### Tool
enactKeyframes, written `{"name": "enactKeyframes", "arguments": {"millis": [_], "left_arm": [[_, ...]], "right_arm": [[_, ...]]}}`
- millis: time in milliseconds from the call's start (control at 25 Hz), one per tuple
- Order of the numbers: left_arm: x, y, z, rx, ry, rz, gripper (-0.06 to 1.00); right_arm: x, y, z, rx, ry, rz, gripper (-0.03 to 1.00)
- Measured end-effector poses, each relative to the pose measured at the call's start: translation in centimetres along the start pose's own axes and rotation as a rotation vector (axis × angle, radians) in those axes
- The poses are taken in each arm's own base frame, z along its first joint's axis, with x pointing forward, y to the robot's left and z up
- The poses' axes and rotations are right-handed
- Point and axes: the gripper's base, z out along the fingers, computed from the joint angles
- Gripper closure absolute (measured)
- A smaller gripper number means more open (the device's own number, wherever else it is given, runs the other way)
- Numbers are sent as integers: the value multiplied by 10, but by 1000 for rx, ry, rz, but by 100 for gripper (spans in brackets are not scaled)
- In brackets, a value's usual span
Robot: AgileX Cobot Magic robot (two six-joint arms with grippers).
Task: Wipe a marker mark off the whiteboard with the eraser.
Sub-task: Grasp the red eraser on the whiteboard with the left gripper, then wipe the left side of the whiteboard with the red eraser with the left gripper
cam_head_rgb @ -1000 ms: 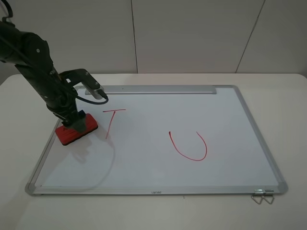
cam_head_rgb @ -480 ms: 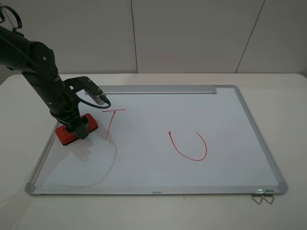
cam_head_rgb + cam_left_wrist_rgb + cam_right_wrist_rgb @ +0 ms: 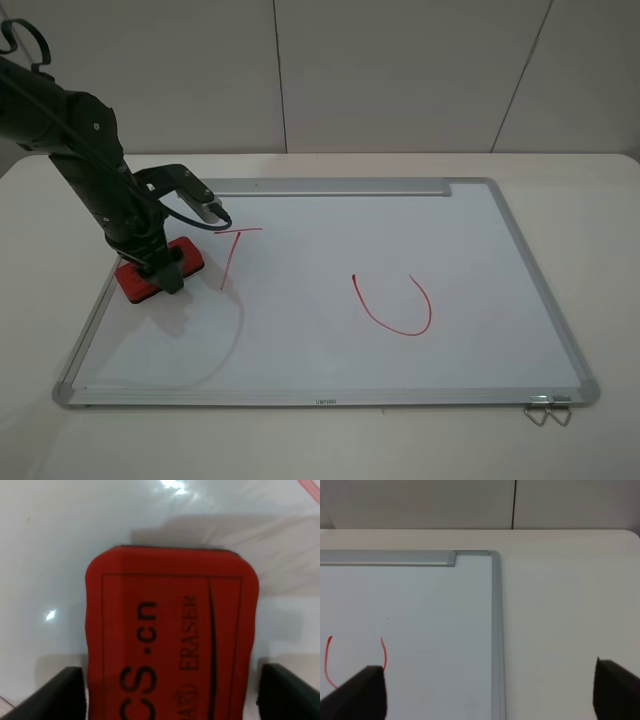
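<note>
Eraser [image 3: 135, 283] flat on whiteboard [image 3: 330, 355] at left of frame, lettered face up, wiping side presumably down for direct contact. Left tool [image 3: 165, 272] astride it, fingers [image 3: 65, 695] flanking both long sides for a sideways push; thin slivers of board beside them, so firm clench not confirmable. Marker mark [image 3: 231, 260] intact, just right of eraser, apart from it. Right tool [image 3: 485, 680] spread and empty, held clear of work. Board lying on bench [image 3: 600, 200].
</note>
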Motion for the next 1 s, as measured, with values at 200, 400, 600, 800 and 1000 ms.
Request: {"name": "enactKeyframes", "arguments": {"millis": [200, 400, 600, 800, 1000], "left_arm": [[1, -1, 0, 6, 9, -2, 37], [2, -1, 0, 11, 17, -5, 37], [2, -1, -4, 12, 18, -40, 37], [-5, 2, -26, -14, -33, -253, 37], [-23, 13, -35, -20, -79, -573, 37]], "right_arm": [[0, 0, 0, 0, 0, 0, 26], [0, 0, 0, 0, 0, 0, 26], [0, 0, 0, 0, 0, 0, 26], [0, 0, 0, 0, 0, 0, 26], [0, 0, 0, 0, 0, 0, 26]]}}
